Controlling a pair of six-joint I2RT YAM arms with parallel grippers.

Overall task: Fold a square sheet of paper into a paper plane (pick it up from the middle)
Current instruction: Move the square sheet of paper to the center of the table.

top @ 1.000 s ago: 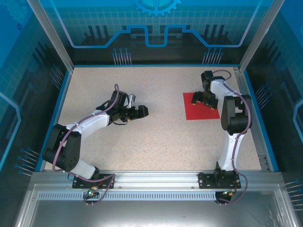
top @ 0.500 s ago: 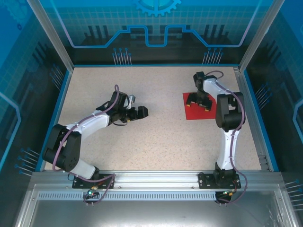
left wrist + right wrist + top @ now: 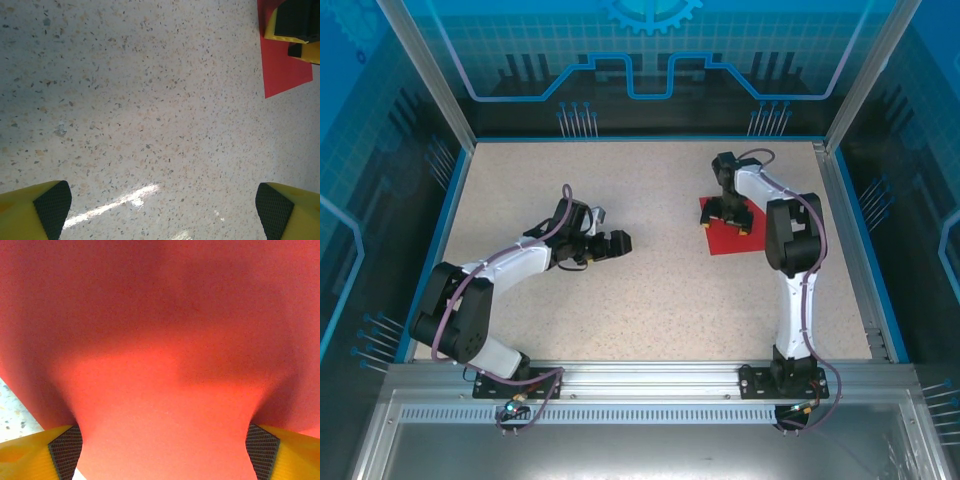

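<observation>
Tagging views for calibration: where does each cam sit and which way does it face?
Top external: above, behind the bases, looking down on table; both arms, left gripper, right gripper over paper.
Left wrist: faces down at table, paper top right; own fingertips.
Right wrist: close over paper; own fingertips.
Shared: paper in all three.

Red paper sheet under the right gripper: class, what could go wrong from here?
1. The right gripper stands open on the square sheet of paper, which seems to bow up between its pads; closing could crumple it instead of pinching a neat ridge.
2. The sheet lies loose on the table, so it may slide rather than lift.
</observation>
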